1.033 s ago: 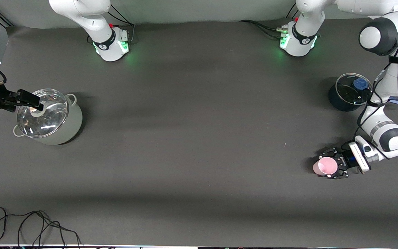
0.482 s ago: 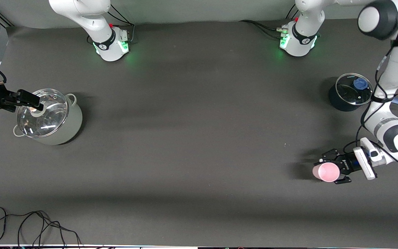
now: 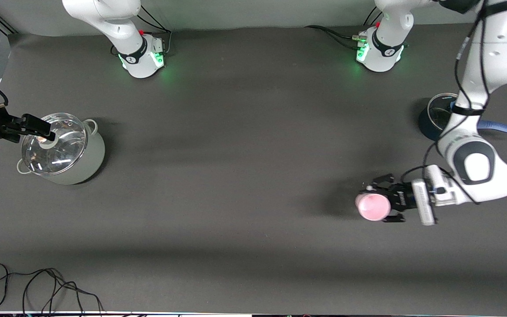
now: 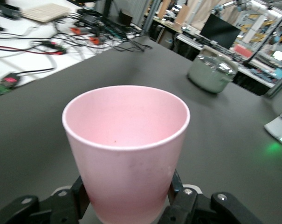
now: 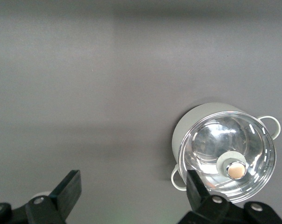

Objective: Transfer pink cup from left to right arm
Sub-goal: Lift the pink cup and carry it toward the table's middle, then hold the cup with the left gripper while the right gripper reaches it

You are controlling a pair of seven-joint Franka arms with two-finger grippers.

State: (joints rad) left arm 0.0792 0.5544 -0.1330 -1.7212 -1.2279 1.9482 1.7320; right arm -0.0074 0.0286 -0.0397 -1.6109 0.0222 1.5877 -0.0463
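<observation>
1. Left gripper (image 3: 379, 203) is up in the air over the bare table toward the left arm's end, its fingers clamped on the lower body of the pink cup (image 3: 372, 207).
2. In the left wrist view the pink cup (image 4: 127, 149) stands upright between the black fingers (image 4: 80, 198), mouth open upward, inside pale and holding nothing that shows. A finger presses against each side of the tapered wall near the base.
3. The cup's shadow falls on the dark table mat (image 3: 253, 176) just beside it, toward the right arm's end, apart from the cup itself.
4. Right gripper (image 3: 38, 127) waits over the rim of the grey pot (image 3: 66, 154) at the right arm's end of the table. Its jaws stand wide apart and hold nothing; the right wrist view shows both fingers (image 5: 66, 191) spread with bare mat between them.
5. The grey pot carries a glass lid (image 3: 53, 143) with a pale knob (image 5: 234, 165) at its middle; two loop handles show on the pot's sides.
6. A dark pot (image 3: 431, 119) with a blue handle (image 3: 506, 128) sits at the left arm's end, farther from the front camera than the cup, partly hidden by the left arm.
7. A loose black cable (image 3: 38, 286) lies on the mat at the edge nearest the front camera, toward the right arm's end.
</observation>
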